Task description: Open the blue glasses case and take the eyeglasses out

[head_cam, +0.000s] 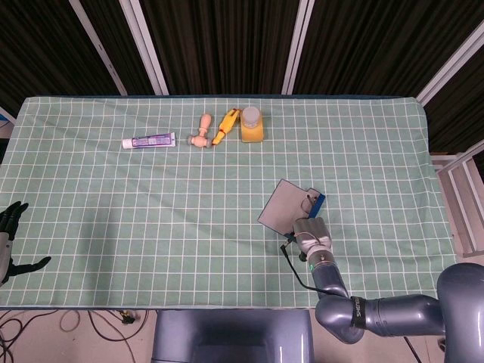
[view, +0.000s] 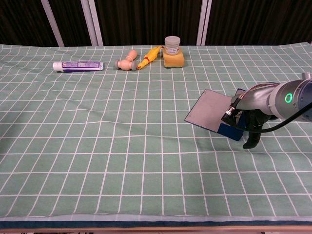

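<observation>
The blue glasses case lies in the loosened grip of the right hand, its flap laid open for access; the left hand, far left of it, is held open.
</observation>
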You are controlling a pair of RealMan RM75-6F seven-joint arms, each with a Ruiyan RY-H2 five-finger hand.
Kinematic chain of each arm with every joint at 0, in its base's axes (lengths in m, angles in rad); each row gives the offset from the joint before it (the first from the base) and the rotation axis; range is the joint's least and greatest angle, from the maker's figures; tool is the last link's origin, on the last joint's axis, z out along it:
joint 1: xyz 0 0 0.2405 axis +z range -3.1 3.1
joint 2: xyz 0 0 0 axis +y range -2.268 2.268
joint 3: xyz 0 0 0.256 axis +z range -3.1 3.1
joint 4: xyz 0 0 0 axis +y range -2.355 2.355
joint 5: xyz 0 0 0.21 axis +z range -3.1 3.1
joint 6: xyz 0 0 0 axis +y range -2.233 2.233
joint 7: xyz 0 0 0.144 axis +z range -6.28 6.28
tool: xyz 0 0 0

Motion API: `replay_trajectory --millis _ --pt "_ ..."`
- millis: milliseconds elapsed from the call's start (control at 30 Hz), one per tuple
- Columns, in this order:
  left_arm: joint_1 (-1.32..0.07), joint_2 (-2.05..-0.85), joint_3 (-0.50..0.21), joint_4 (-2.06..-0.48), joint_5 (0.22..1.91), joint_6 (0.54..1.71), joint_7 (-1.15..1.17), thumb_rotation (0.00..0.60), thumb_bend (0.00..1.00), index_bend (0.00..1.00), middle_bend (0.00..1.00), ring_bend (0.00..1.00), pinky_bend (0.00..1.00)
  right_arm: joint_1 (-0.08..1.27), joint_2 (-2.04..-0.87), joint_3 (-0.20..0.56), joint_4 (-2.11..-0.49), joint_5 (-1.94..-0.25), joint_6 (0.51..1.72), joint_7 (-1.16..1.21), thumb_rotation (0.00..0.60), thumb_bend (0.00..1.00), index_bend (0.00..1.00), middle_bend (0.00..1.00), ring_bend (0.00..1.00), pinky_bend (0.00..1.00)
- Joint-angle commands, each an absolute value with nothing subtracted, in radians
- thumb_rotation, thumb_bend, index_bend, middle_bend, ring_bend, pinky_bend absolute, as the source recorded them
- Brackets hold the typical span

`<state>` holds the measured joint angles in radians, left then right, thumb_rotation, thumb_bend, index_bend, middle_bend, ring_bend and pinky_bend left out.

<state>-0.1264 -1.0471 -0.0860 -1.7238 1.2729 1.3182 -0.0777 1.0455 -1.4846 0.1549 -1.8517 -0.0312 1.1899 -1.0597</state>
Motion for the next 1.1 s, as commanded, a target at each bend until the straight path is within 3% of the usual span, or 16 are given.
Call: replay_trajectory --millis 33,567,1100 --pt "-0.126 -1.046 -0.086 -1.725 1.273 1.317 -0.081 0.600 0.00 0.00 0.00 0.00 0.00 1.055 -1.476 0.149 -1.857 -0.006 1.199 -1.077 0.600 0.30 0.43 0.93 0.98 0.91" --pt "-0.125 -1.044 -0.088 -1.728 1.269 1.315 -0.087 0.600 0.00 0.00 0.00 0.00 0.00 1.087 -1.451 0.088 -1.834 0.087 1.302 -1.207 0.600 0.30 0.43 0.93 0.98 0.91" --pt "-0.124 -1.042 -0.089 -1.730 1.266 1.317 -0.087 0.600 0.00 0.00 0.00 0.00 0.00 1.061 -1.467 0.086 -1.619 0.177 1.301 -1.312 0.600 0.31 0.38 0.93 0.98 0.91"
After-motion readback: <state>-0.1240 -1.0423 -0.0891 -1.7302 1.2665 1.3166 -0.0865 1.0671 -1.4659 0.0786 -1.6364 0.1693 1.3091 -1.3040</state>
